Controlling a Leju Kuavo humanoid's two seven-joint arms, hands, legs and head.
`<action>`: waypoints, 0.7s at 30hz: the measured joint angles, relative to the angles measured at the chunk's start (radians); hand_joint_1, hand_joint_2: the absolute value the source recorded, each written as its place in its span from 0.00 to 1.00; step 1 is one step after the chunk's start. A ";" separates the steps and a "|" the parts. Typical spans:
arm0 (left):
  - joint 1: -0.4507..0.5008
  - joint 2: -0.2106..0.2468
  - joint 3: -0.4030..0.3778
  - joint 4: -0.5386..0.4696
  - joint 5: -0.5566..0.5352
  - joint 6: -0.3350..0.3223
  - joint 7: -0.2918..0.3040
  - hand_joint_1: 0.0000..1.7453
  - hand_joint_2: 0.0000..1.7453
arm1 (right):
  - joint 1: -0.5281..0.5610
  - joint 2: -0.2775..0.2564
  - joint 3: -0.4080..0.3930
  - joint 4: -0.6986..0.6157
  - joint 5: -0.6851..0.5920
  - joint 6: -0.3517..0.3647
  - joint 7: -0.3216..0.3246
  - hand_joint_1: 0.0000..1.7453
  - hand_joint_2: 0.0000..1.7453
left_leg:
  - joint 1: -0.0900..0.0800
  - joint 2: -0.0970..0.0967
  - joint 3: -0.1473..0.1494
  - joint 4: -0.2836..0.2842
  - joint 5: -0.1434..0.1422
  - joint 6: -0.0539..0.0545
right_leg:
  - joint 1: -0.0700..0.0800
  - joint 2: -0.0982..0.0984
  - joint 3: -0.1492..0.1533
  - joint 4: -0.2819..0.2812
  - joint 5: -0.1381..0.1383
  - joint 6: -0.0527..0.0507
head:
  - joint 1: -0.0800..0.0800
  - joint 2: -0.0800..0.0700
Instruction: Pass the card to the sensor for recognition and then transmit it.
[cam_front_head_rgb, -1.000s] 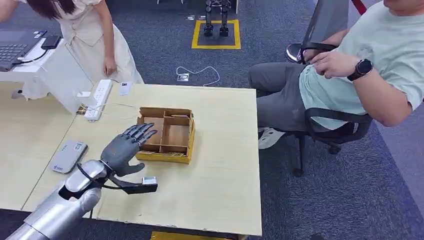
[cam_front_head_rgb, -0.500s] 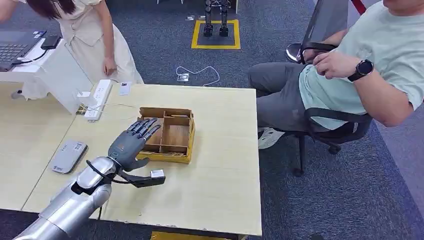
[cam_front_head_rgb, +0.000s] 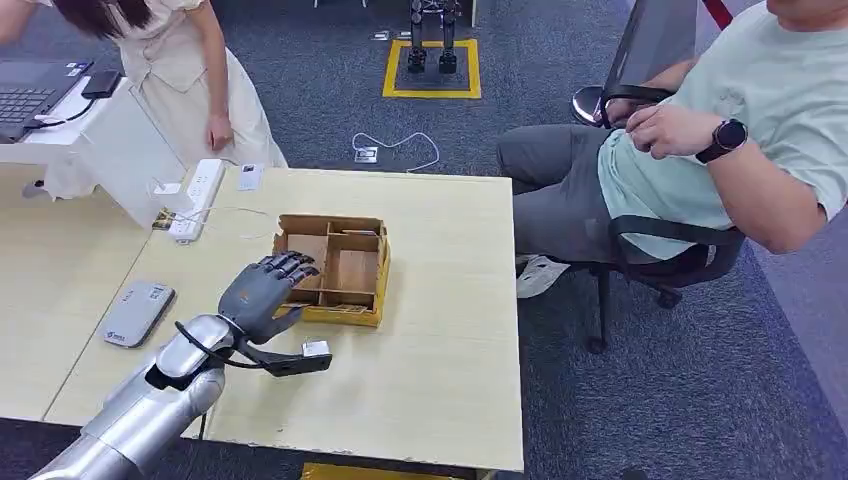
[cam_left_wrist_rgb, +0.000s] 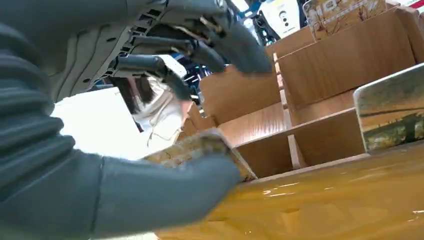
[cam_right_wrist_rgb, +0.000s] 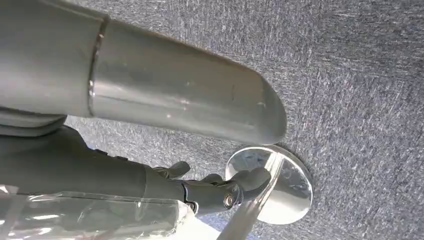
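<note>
The left hand (cam_front_head_rgb: 262, 292) hangs over the near left corner of the wooden divided box (cam_front_head_rgb: 345, 290), its fingers (cam_front_head_rgb: 291, 266) slightly bent above the box's left compartments. In the left wrist view the thumb lies under a patterned card (cam_left_wrist_rgb: 200, 147) and the dark fingers bend above it; whether the card is pinched or only touched I cannot tell. The card sits at the box's near rim, by the left hand (cam_left_wrist_rgb: 125, 100).

That close view also shows what the head view does not: a second card (cam_left_wrist_rgb: 392, 115) with a landscape print standing at the box's front wall, and another printed card (cam_left_wrist_rgb: 340, 12) upright in a far compartment of the box (cam_left_wrist_rgb: 320, 135). No writing on them can be read.

The right hand (cam_right_wrist_rgb: 215, 190) hangs over grey carpet beside a round metal foot; its fingers are open, with nothing seen in them.

Left of the box on the counter (cam_front_head_rgb: 440, 340) lies a grey card sensor (cam_front_head_rgb: 137, 312), well apart from it, with a small label too small to read. Beyond the box, at the counter's far left corner, are a white power strip (cam_front_head_rgb: 198, 188) and a cable. A person in a white dress (cam_front_head_rgb: 190, 80) stands past that corner. Right of the box, off the counter, a person in a pale green shirt (cam_front_head_rgb: 720, 130) sits in a chair, wearing a black wristwatch (cam_front_head_rgb: 724, 138).
</note>
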 joint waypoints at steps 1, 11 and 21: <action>0.000 0.000 0.000 0.001 0.000 0.000 -0.002 1.00 1.00 | 0.000 0.000 0.000 0.000 0.000 0.000 0.000 0.00 0.00 | 0.000 0.000 0.000 0.000 0.000 0.000 | 0.000 0.000 0.000 0.000 0.000 0.000 | 0.000 0.000; -0.001 0.000 0.000 0.004 -0.002 0.000 -0.003 1.00 1.00 | 0.000 0.000 0.000 0.000 0.000 0.000 0.000 0.00 0.00 | 0.000 0.000 0.000 0.000 0.000 0.000 | 0.000 0.000 0.000 0.000 0.000 0.000 | 0.000 0.000; -0.005 0.000 0.000 0.009 -0.006 -0.001 -0.002 0.98 1.00 | 0.000 0.000 0.000 0.000 0.000 0.000 0.000 0.00 0.00 | 0.000 0.000 0.000 0.000 0.000 0.000 | 0.000 0.000 0.000 0.000 0.000 0.000 | 0.000 0.000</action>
